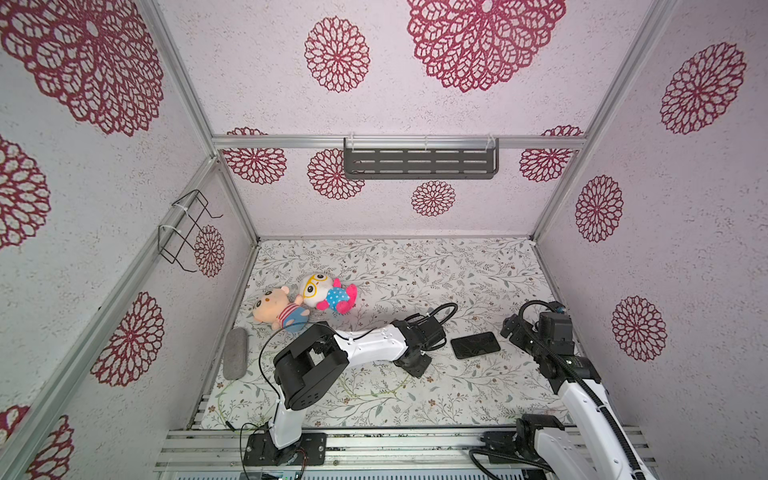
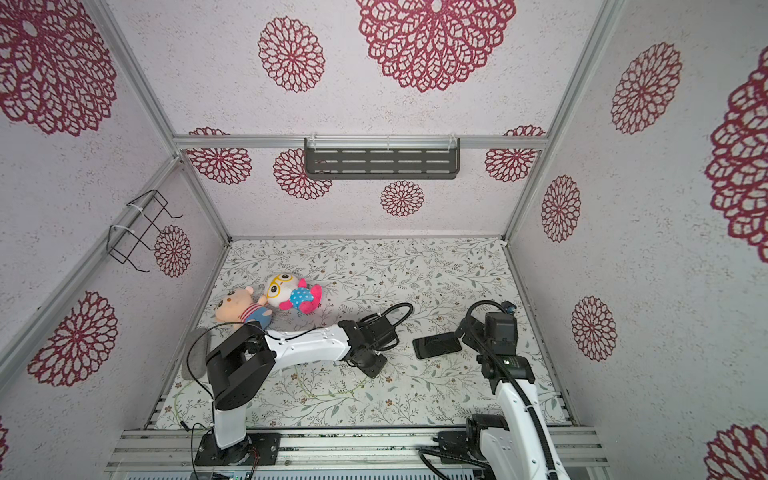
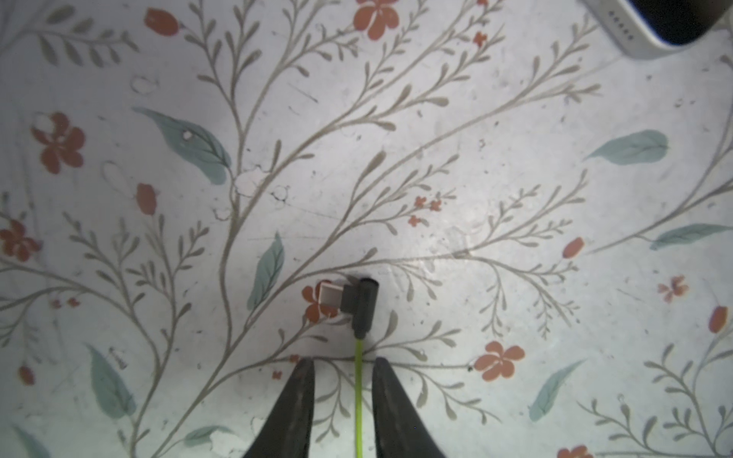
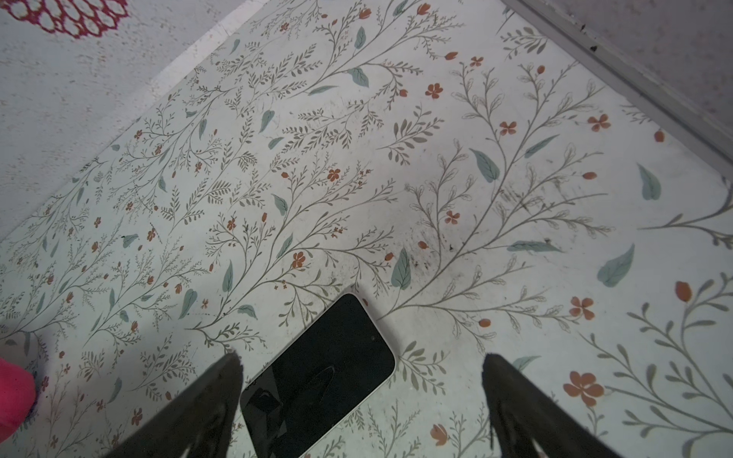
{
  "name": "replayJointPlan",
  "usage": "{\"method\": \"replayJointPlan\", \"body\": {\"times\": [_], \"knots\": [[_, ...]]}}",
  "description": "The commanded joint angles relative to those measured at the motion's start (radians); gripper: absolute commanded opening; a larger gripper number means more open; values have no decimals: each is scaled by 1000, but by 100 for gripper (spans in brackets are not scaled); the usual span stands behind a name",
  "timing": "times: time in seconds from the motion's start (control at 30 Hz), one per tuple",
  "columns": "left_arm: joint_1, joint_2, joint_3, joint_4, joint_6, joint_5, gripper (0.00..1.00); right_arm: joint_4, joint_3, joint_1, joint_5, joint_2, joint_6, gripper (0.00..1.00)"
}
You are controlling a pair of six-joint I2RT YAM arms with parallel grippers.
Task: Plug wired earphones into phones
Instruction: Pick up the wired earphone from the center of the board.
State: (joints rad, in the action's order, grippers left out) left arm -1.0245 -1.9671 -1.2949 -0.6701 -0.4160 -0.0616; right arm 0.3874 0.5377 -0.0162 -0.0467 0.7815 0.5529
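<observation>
In both top views the phone (image 1: 475,345) lies flat on the floral table (image 1: 415,266), betw. left gripper (image 1: 412,365) and right gripper (image 1: 512,328).

Left wrist: fingers (image 3: 297,396) stand a bit apart, not clamped. The yellow-green earphone cable (image 3: 359,396) runs betw. them w/o touching, its dark plug (image 3: 361,305) just ahead on the table.

Right wrist: jaws wide apart, empty, above the phone's end.

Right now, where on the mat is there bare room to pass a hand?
Widest bare patch: the far mat, between the plush toys and the right wall, beyond the phone. Crowded: the left arm crosses mid-table toward the phone, and the earphone cable trails over the near strip.
</observation>
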Motion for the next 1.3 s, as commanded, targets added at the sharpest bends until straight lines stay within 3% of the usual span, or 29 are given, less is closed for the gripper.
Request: {"method": "replayJointPlan", "body": {"times": [0.0,0.4,0.53,0.7,0.87,1.07,1.17,1.27], "knots": [[5,-48,-24,-22,-13,17,27,5,-6,5,5,-1,22,96],[-8,-119,-72,-125,-19,27,11,15,-13,5,-12,-1,25,96],[-8,-128,-76,-154,-20,19,0,15,-15,5,-7,-1,23,96],[-7,-83,-85,-149,-12,22,0,-18,-21,5,34,-7,-8,96],[11,77,-67,-94,9,69,0,-121,-26,33,156,-46,-74,96],[95,291,57,58,34,242,0,-300,-25,203,196,-58,-96,96],[144,407,127,109,60,346,0,-505,-50,275,325,-54,-95,96],[189,541,179,145,96,455,0,-806,-102,283,542,-65,-75,93]]}}
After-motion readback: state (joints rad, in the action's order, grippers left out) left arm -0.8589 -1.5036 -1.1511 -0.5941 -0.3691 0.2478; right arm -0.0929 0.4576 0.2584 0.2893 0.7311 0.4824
